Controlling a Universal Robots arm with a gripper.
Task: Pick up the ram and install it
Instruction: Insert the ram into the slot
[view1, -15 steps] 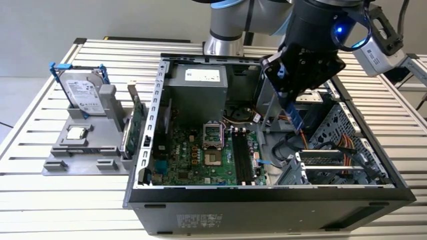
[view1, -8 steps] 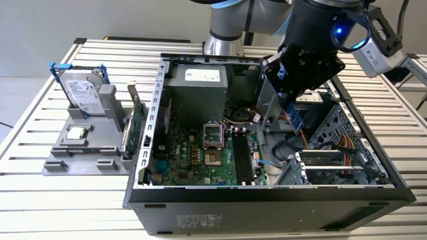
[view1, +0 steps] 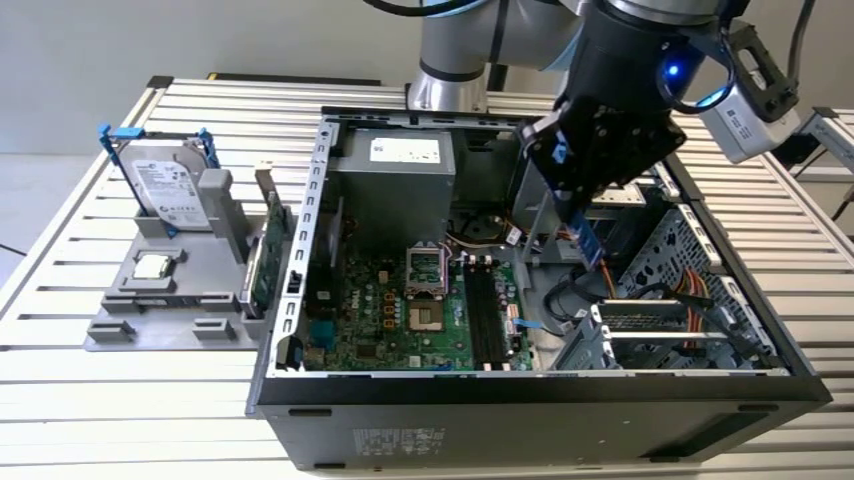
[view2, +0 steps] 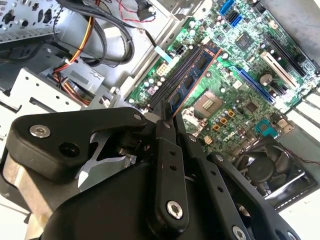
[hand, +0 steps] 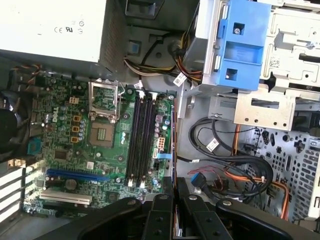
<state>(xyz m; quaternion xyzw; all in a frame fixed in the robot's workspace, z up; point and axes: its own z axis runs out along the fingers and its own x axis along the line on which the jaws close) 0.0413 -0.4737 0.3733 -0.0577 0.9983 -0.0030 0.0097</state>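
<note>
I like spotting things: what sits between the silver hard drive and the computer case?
In the exterior view, a green expansion card stands upright between them.

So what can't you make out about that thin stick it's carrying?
- Second wrist view: the end effector covers the gripped end of the ram.
- First wrist view: the ram shows edge-on, so its flat faces are hidden.
- Exterior view: the lower tip of the ram blends into the cables behind it, and which of the memory slots it lines up with cannot be told.
</note>
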